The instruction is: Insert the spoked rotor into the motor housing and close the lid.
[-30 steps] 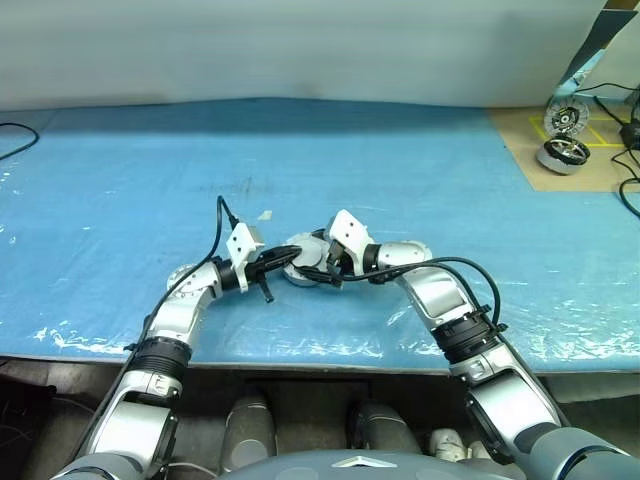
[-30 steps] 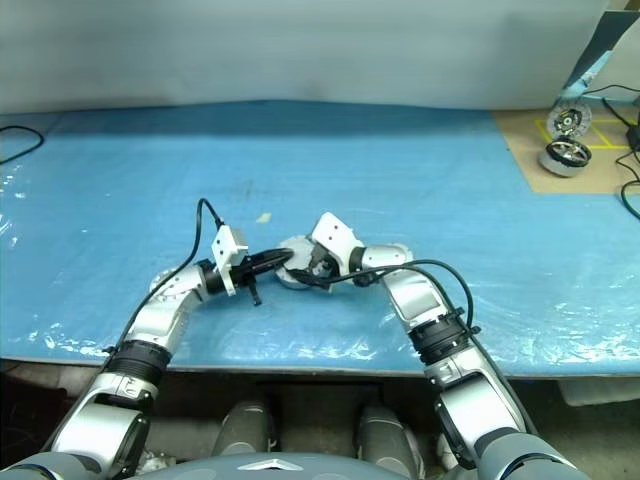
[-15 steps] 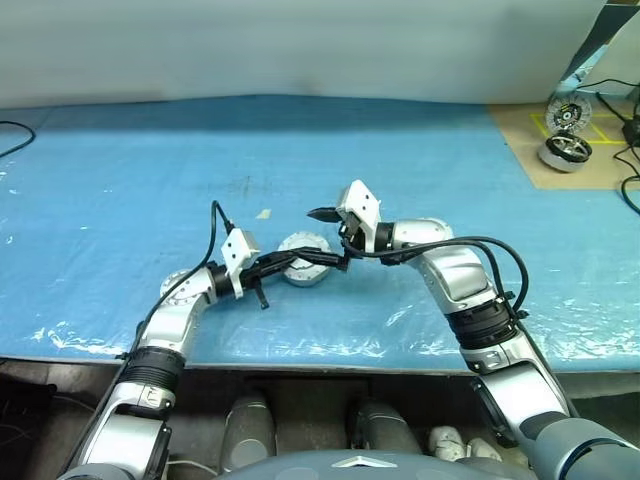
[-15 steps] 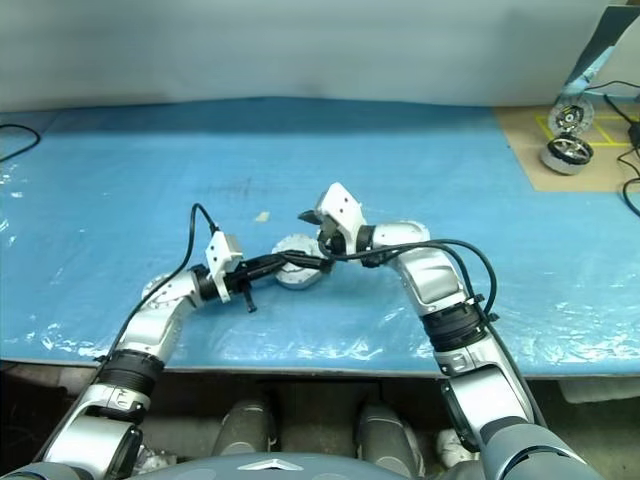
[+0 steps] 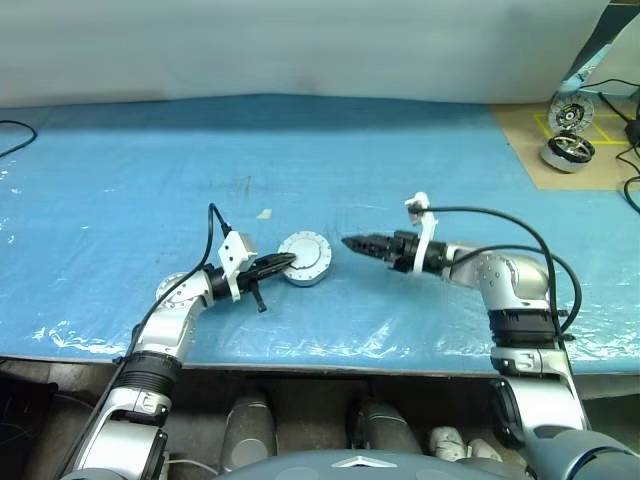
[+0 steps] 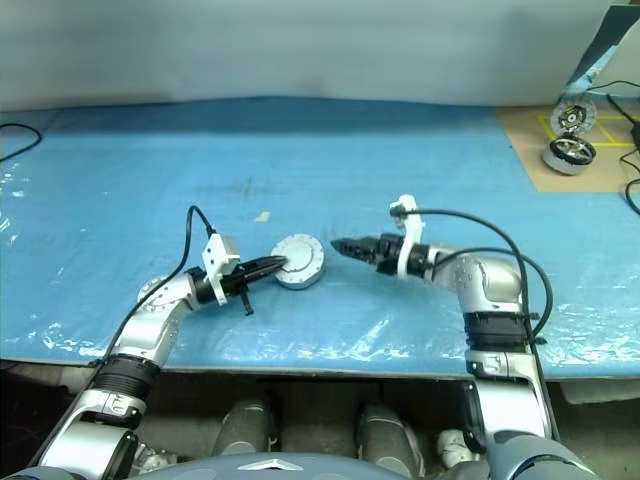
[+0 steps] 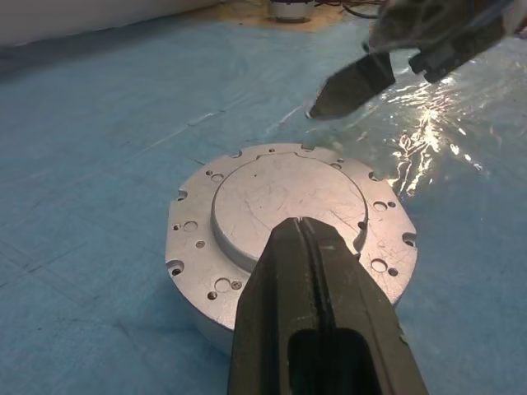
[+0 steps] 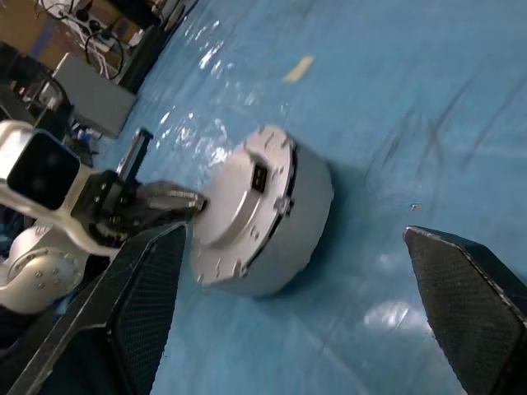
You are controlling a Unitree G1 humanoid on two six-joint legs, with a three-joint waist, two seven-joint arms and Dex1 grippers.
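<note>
- Lid [image 5: 305, 257] is sitting smooth side up on the motor housing [image 8: 300, 216], mid blue mat [image 5: 120, 180].
- Left gripper [image 5: 282, 263] at its 9 o'clock, fingers pressed together, tips on the lid's edge.
- Right gripper [image 5: 352, 243] at 3 o'clock, spread wide, holding nothing, just beside it.

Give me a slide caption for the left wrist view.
Left hand, shut, rests over the lidded motor housing; the right hand hangs beyond.
</note>
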